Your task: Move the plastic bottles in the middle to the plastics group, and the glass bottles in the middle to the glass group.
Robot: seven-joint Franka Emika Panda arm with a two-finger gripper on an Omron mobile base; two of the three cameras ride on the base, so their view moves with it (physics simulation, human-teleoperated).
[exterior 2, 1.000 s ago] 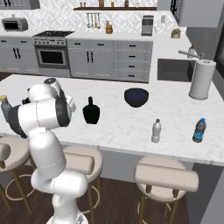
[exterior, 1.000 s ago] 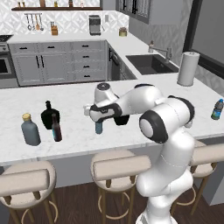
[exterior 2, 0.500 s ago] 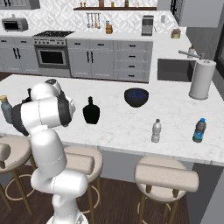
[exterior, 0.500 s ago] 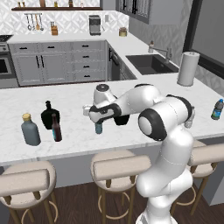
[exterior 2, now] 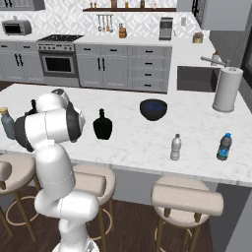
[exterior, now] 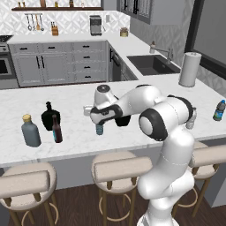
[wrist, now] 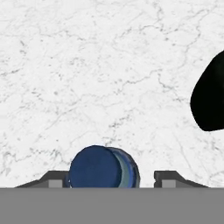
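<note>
The gripper (exterior: 99,125) hangs over a small light-blue bottle (exterior: 99,129) on the marble counter (exterior: 66,141). Its fingers straddle the bottle's cap (wrist: 96,166); whether they are gripping cannot be told.

Arm is reaching forward and low over the counter, hand pointing straight down. Gripper (wrist: 113,179) is straddling a bottle cap; jaws appear apart, contact unclear.

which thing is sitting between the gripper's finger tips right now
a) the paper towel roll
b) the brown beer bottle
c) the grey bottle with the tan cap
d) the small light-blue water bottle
d: in the hand view the small light-blue water bottle sits between the gripper finger tips, seen from above, and the left base view shows the hand directly over it on the counter.
</note>
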